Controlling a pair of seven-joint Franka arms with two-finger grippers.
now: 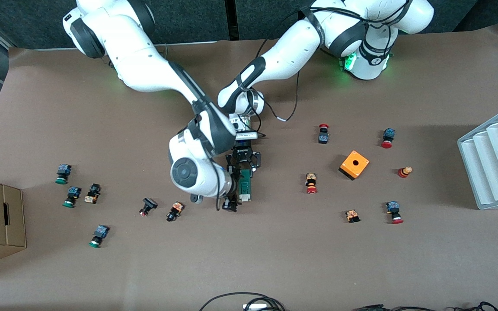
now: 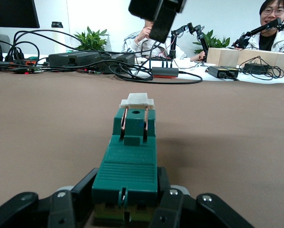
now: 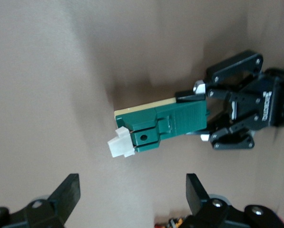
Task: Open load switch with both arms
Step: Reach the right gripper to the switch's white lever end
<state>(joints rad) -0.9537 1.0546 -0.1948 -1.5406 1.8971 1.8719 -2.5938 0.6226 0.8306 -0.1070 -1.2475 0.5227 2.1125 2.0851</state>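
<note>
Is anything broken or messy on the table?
Nothing looks broken or spilled. The left hand is shut on the load switch, and the right hand is open over its white end. The little push buttons just lie scattered about.

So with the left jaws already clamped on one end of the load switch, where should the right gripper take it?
Probably the free end by the white end piece. The load switch lies flat and the left gripper is shut on its other end. The right gripper hangs open above, so descending with jaws straddling the narrow sides looks best.
</note>
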